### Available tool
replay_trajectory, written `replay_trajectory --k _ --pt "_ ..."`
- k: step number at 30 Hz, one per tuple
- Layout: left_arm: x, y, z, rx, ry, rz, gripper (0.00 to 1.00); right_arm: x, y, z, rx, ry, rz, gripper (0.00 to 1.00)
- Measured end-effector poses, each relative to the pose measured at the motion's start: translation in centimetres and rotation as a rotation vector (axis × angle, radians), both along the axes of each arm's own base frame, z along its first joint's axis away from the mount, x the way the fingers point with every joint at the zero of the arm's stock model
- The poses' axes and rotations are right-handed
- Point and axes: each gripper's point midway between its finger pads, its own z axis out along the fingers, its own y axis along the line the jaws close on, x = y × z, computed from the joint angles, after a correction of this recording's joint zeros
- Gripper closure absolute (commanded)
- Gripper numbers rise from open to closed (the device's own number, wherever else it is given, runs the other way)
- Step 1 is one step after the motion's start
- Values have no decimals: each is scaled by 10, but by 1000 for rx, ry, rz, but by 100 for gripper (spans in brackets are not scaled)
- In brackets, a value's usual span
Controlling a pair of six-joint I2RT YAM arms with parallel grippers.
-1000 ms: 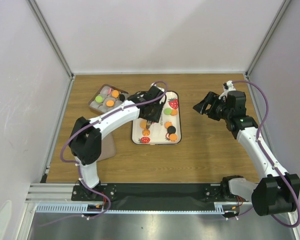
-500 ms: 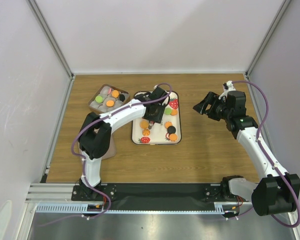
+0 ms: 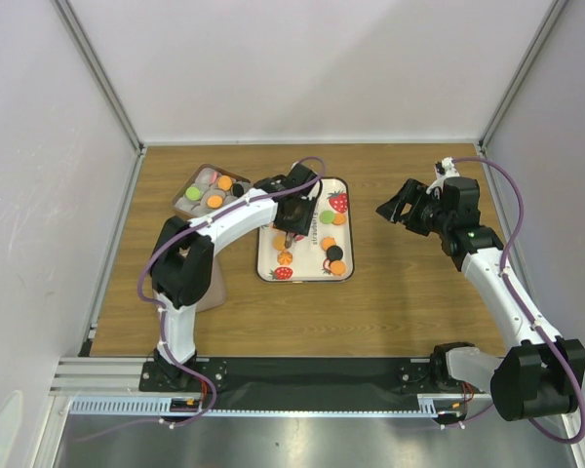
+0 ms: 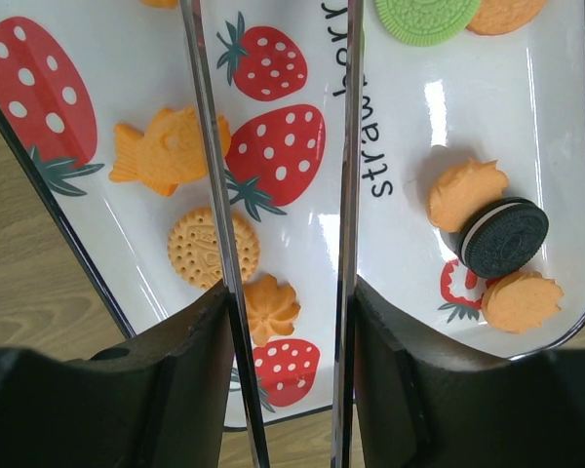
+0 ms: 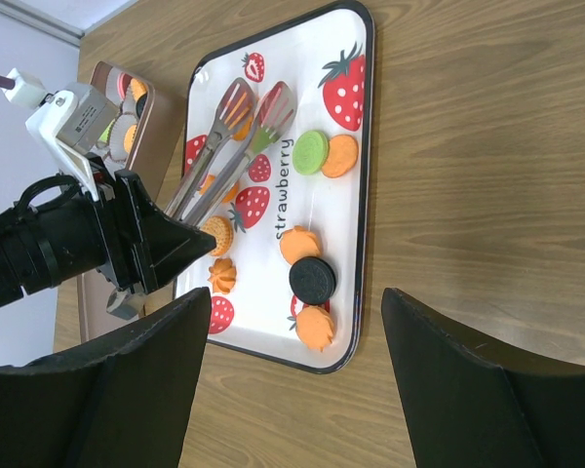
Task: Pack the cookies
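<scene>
Cookies (image 4: pixel 214 260) lie scattered on the strawberry tray (image 4: pixel 546 127), mostly toward its near end. My left gripper (image 4: pixel 285 322) clamps the tongs (image 5: pixel 236 102) above them, their tips spread with nothing between. The right gripper (image 3: pixel 390 208) hangs agape and empty off to the side. Farther back, the box (image 3: pixel 206 168) holds a few. My worry is that the glossy tray lets a flat cookie skid away from the closing tips, or that one slips out mid-carry.

The glossy white rectangular tray (image 4: pixel 536 117), black-rimmed, bears red, white-dotted strawberries with green leaves. On the tray: orange cookies (image 4: pixel 466 193), a green round cookie (image 4: pixel 427 18), a black white-filled sandwich cookie (image 4: pixel 504 237). Over the tray: silver metal tongs (image 4: pixel 207 146).
</scene>
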Motion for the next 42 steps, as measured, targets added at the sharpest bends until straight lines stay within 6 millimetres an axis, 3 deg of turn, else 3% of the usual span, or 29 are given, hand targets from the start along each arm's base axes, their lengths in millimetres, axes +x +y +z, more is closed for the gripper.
replay_trajectory --k 19,32,36,42 --pt "-4 -2 -2 -7 22 -16 60 0 0 0 0 0 -1 23" --pt "0 -7 14 -24 -5 -26 62 0 0 0 0 0 -1 23" --pt "0 -7 32 -47 -37 -26 62 0 0 0 0 0 -1 23" --pt "-6 17 88 -112 -148 11 62 0 0 0 1 0 1 23"
